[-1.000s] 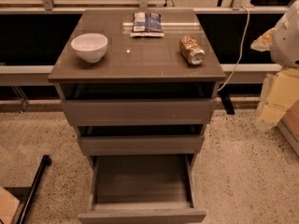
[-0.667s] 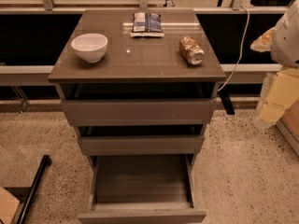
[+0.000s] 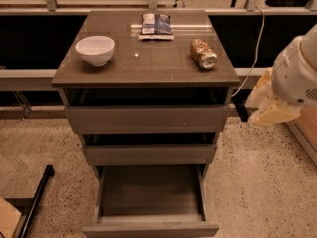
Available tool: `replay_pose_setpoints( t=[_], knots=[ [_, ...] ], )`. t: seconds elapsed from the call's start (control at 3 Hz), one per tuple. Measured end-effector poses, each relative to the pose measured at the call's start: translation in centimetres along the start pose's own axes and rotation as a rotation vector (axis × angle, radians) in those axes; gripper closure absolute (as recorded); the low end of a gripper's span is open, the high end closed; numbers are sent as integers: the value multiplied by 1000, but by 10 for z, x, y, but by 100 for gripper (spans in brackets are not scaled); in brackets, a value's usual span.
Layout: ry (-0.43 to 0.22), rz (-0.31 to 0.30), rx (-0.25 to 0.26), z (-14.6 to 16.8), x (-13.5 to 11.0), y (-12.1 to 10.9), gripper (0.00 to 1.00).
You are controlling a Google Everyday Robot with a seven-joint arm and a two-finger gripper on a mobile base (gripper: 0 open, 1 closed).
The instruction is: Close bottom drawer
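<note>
The bottom drawer [image 3: 151,192] is the lowest of three grey-brown drawers and is pulled far out, showing an empty deep box. Its flat front [image 3: 151,230] lies at the bottom edge of the view. The middle drawer front [image 3: 148,153] and the top drawer front [image 3: 147,118] each stand slightly out. My gripper [image 3: 270,105] hangs on the white arm [image 3: 297,68], right of the cabinet at top drawer height, apart from every drawer and well above the bottom one.
On the cabinet top [image 3: 148,66] stand a white bowl [image 3: 95,49], a dark snack bag [image 3: 156,25] and a can lying on its side [image 3: 203,53]. A black pole [image 3: 37,197] lies on the speckled floor at left. A white cable [image 3: 255,43] hangs at right.
My arm and gripper have moved down and a little left, toward the cabinet's right side. The drawers and the things on top have not moved.
</note>
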State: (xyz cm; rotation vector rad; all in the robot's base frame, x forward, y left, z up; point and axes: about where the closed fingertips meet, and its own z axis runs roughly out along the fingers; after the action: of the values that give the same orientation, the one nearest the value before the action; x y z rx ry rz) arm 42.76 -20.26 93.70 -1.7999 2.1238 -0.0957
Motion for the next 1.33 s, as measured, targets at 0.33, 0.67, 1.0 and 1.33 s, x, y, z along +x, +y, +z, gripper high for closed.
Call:
replay_pose_setpoints(
  t=[0.33, 0.67, 1.0, 1.33],
  knots=[
    [-31, -32, 10, 24, 4, 9, 86],
    [-49, -22, -35, 56, 9, 12, 100],
    [-49, -22, -36, 57, 10, 12, 100],
    [-73, -3, -76, 81, 6, 25, 100]
  ],
)
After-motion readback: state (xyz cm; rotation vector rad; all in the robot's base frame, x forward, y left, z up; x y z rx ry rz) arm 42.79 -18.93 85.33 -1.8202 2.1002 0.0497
